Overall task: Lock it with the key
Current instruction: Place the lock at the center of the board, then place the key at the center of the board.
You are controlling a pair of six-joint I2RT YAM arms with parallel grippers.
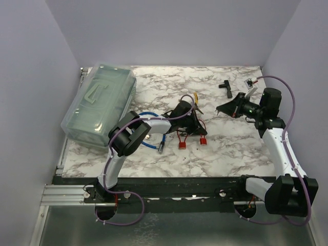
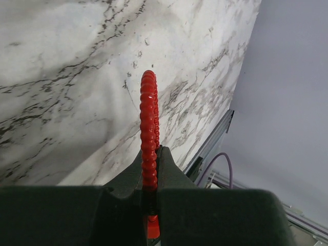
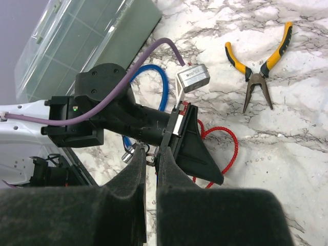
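A white surface (image 1: 241,148) veined with grey marble is enclosed by plain pale walls (image 1: 174,31) at the back and both sides, and a metal rail (image 1: 66,195) is fixed along its near edge. A clear plastic box (image 1: 100,105) is set at the back left corner. A blue cable (image 1: 151,143) is laid near the middle, and pliers (image 3: 261,66) with yellow handles are seen just behind it. A small black part (image 1: 226,88) is left towards the back right.

Two red padlocks (image 1: 182,145) are rested on the surface at the centre, close together. The left end effector (image 2: 149,164) is closed tightly on the red ribbed cable (image 2: 148,118) of one of them, which is held upright between the fingers.

The right end effector (image 3: 151,154) is held above the surface to the right of the left one, apart from it. Its fingers are brought almost together, and a small metal piece, possibly the key (image 3: 148,154), appears to be pinched between them, though this is poorly shown
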